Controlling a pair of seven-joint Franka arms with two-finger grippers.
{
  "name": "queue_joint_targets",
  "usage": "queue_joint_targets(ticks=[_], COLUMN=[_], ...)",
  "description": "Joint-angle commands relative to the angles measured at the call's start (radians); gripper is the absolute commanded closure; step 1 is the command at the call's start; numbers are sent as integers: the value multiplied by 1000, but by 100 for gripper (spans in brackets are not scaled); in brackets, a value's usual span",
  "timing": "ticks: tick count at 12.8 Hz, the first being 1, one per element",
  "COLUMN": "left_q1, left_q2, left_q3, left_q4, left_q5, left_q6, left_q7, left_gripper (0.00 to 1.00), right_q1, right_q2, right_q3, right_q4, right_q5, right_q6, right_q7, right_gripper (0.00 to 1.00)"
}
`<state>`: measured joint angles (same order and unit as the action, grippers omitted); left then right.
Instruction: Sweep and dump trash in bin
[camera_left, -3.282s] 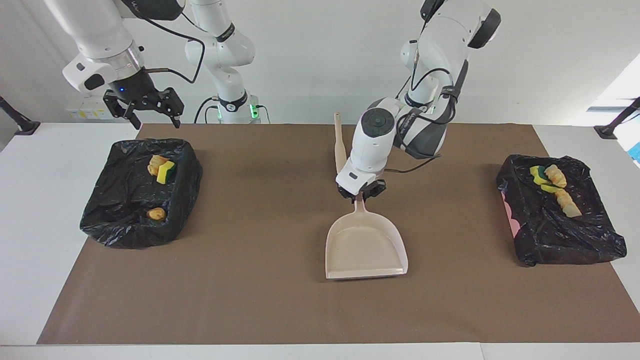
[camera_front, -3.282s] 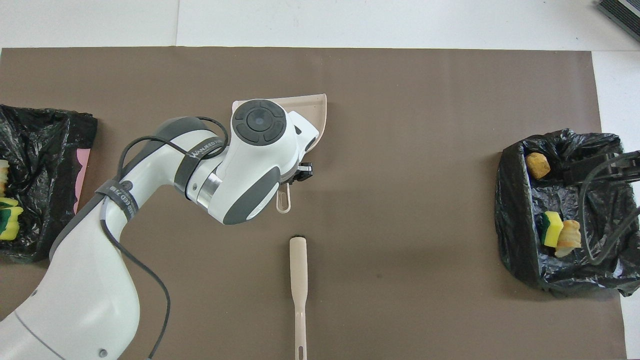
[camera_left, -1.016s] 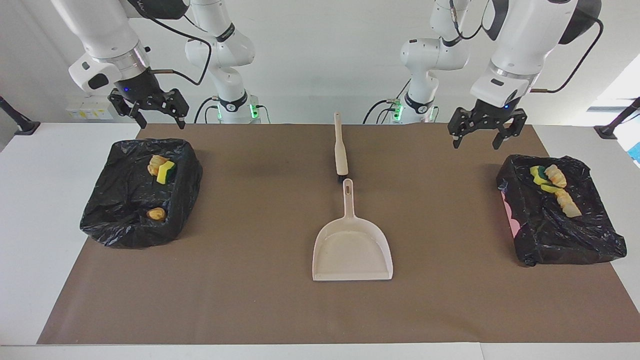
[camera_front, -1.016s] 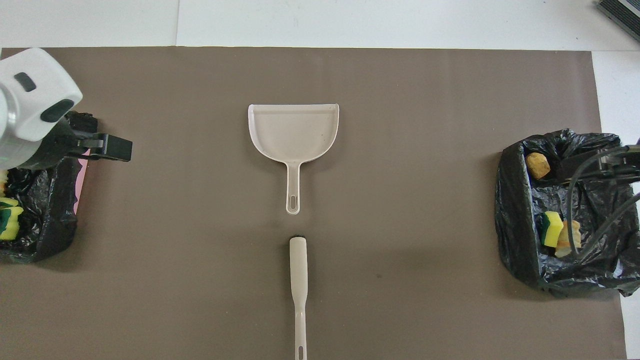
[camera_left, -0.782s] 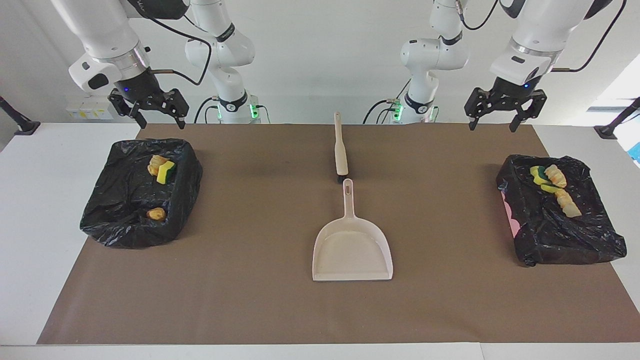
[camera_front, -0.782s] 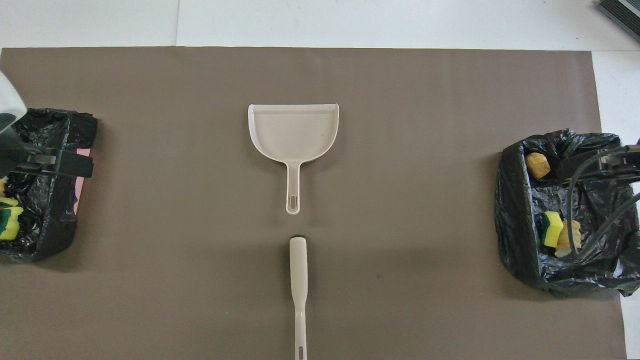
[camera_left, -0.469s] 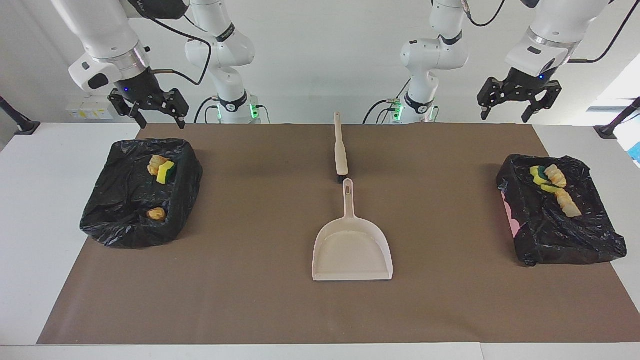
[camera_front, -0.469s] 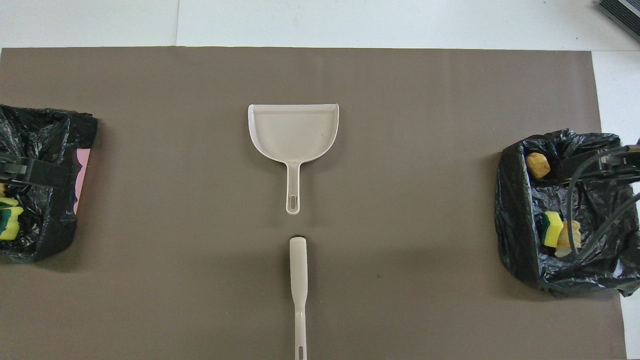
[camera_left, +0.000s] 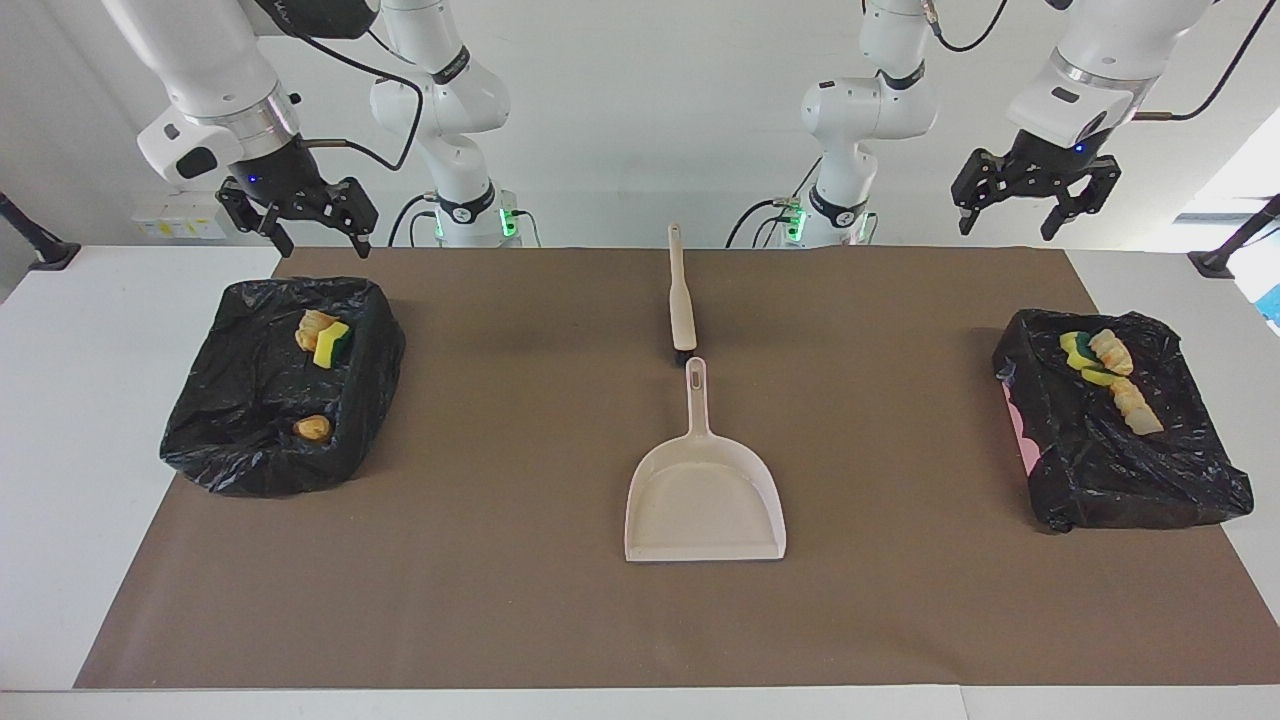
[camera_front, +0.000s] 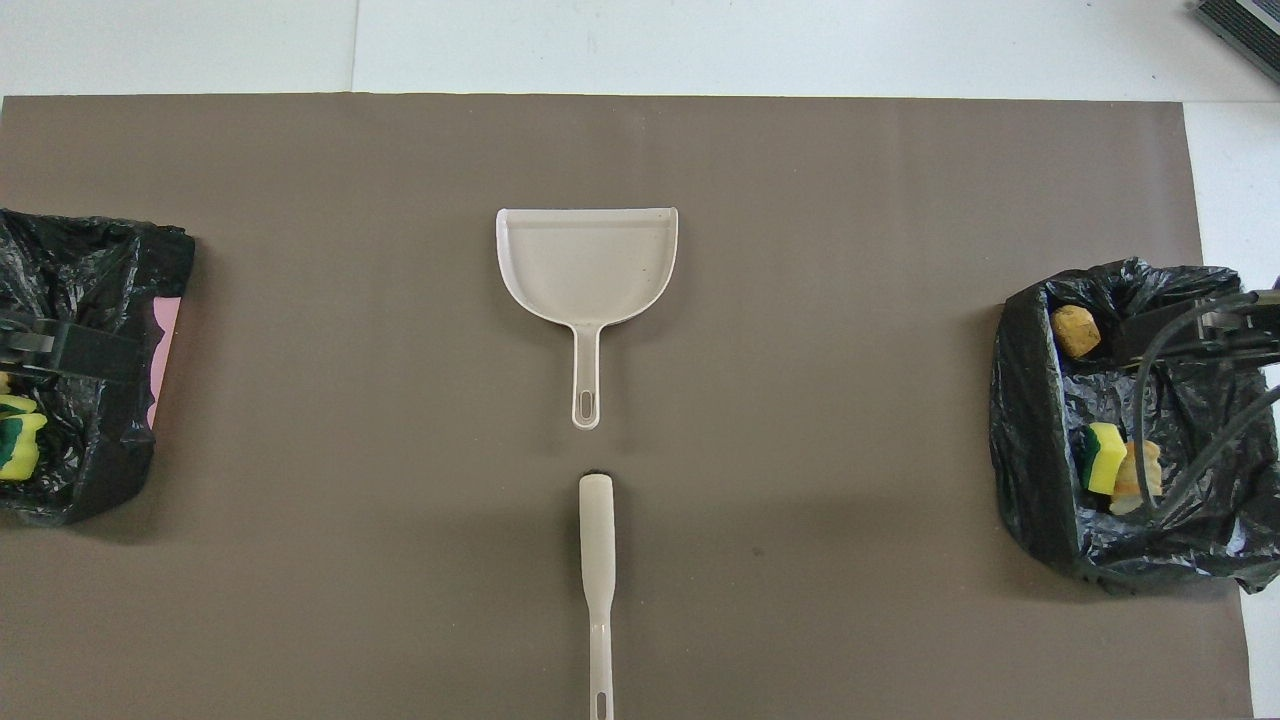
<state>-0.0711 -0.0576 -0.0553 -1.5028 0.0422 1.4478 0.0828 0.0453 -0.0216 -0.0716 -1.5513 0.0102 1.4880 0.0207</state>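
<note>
I can't read any text, label, brand or number from here: none on the arms, the bins or the tabletop (camera_left: 560, 620).

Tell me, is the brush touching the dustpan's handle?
Apart. In the overhead view a strip of bare brown mat shows between the brush head and the tip of the dustpan handle; the two lie end to end in a line.

White jointed arms, black hands, black cables

trash (camera_left: 320, 342) in bins (camera_left: 215, 455), dustpan (camera_left: 705, 500) between
</note>
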Motion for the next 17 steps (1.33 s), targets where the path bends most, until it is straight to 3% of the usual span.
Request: queue_joint_targets(ticks=[1,17], left_q1=[14,14], left_q2=[-28,-34], left_q3=[2,43], left_q4=[-28,-51], left_q5=[-24,-81], left_q6=[-17,20], left_q7=[5,11], left_gripper=[0,0], right_q1=[-10,-10], right_q2=[-14,-14], right_q3=[7,7], right_q4=[-10,-10], right_q5=[8,8], right_q6=[2,2], right_q7=[15,15], right_gripper=[0,0])
